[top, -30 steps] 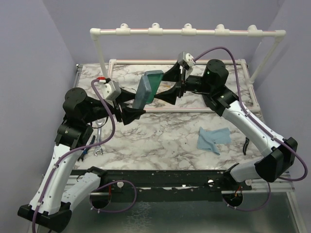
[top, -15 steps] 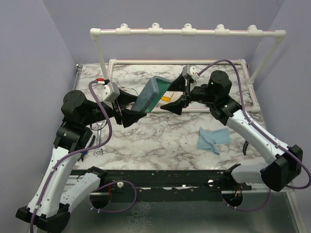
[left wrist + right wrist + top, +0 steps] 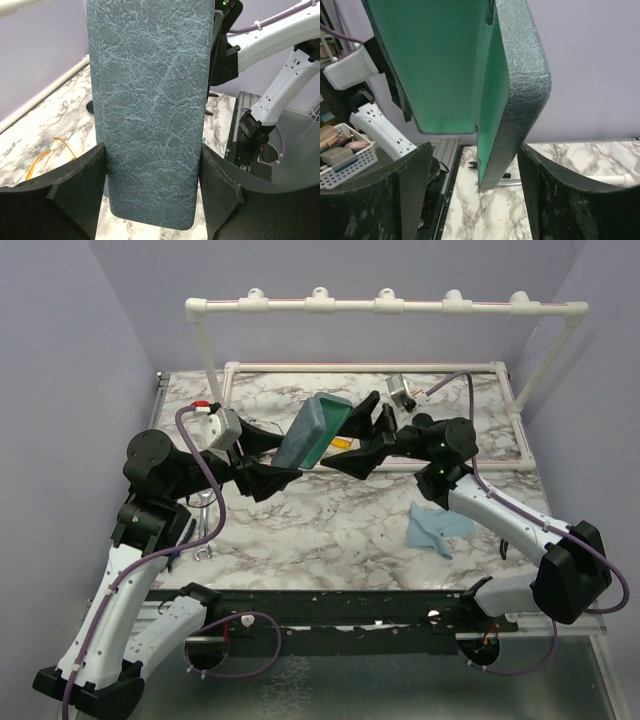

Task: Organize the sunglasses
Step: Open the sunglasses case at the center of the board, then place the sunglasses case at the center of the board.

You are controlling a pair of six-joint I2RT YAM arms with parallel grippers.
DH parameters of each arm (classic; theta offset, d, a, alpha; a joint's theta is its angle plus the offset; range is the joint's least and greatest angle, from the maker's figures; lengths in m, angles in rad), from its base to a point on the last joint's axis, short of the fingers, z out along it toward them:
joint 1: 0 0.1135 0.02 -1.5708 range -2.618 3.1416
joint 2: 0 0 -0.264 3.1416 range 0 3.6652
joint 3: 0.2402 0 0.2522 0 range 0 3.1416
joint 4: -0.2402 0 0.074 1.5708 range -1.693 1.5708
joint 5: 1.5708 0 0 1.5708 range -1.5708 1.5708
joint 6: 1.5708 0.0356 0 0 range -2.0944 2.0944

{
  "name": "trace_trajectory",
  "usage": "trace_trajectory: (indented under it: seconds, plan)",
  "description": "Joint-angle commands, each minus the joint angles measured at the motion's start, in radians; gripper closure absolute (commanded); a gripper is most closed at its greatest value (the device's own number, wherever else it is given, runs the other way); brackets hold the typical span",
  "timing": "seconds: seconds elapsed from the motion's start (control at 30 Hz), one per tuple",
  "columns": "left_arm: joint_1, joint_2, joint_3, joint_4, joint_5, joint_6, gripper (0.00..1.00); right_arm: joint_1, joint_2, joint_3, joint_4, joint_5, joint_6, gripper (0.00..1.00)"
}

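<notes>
A grey-blue rectangular case (image 3: 308, 428) hangs tilted above the table's middle, open, with its green lining (image 3: 440, 65) showing. My left gripper (image 3: 283, 466) is shut on the case's lower body (image 3: 150, 100), one black finger on each side. My right gripper (image 3: 366, 432) is open and straddles the case's lid edge (image 3: 520, 95), with a gap on each side. The yellow-orange sunglasses (image 3: 343, 443) lie on the marble beneath the case; their thin frame (image 3: 46, 156) shows left of it in the left wrist view.
A crumpled blue cloth (image 3: 440, 526) lies on the marble at the right front. A white pipe rack (image 3: 385, 305) spans the back, above a flat rectangular frame (image 3: 300, 367). Metal tools (image 3: 203, 530) lie by the left edge. A white basket (image 3: 342, 155) sits off the table.
My right arm has moved toward the table's front, its fingers coming in around the case's lid and narrowing a little. The case has tipped slightly. My left gripper keeps its hold.
</notes>
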Motion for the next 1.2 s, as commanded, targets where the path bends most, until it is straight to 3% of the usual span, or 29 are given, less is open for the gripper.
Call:
trace_trajectory:
  seconds: [0.0, 0.1, 0.23, 0.37, 0.4, 0.5, 0.53, 0.57, 0.77, 0.93, 1.07, 1.17]
  plan:
    - [-0.001, -0.015, -0.011, 0.076, 0.004, -0.031, 1.00, 0.013, 0.047, 0.020, 0.175, 0.056, 0.116, 0.32]
    - [-0.001, -0.017, -0.012, 0.081, 0.004, -0.042, 1.00, 0.013, 0.078, 0.038, 0.237, 0.049, 0.164, 0.46]
    - [-0.001, -0.019, -0.009, 0.084, 0.008, -0.056, 1.00, 0.013, 0.095, 0.042, 0.271, 0.032, 0.194, 0.74]
    - [-0.001, -0.038, -0.026, 0.082, -0.007, -0.070, 1.00, 0.013, 0.063, 0.043, 0.132, 0.024, 0.108, 0.89]
    - [-0.001, -0.044, -0.033, 0.073, -0.013, -0.067, 0.94, 0.012, 0.049, 0.047, 0.080, 0.023, 0.074, 0.93]
    - [-0.001, -0.072, -0.065, 0.051, -0.039, -0.059, 0.25, 0.013, -0.003, 0.077, -0.149, 0.060, -0.063, 0.99]
    - [-0.001, -0.088, -0.077, 0.047, -0.053, -0.051, 0.07, 0.012, -0.021, 0.093, -0.257, 0.090, -0.129, 0.99]
    - [-0.001, -0.103, -0.090, 0.045, -0.071, -0.044, 0.01, 0.013, -0.039, 0.110, -0.368, 0.126, -0.195, 0.99]
    - [0.000, -0.196, -0.148, 0.012, -0.262, -0.014, 0.01, 0.013, -0.069, 0.241, -0.979, 0.489, -0.523, 1.00]
    - [-0.001, -0.282, -0.247, 0.004, -0.529, -0.048, 0.01, 0.027, 0.034, 0.360, -1.388, 0.834, -0.722, 1.00]
    - [-0.001, -0.334, -0.330, -0.021, -0.712, -0.066, 0.01, 0.124, 0.128, 0.395, -1.551, 1.115, -0.867, 1.00]
    - [0.000, -0.352, -0.374, -0.036, -0.772, -0.065, 0.01, 0.218, 0.197, 0.406, -1.609, 1.236, -0.979, 0.99]
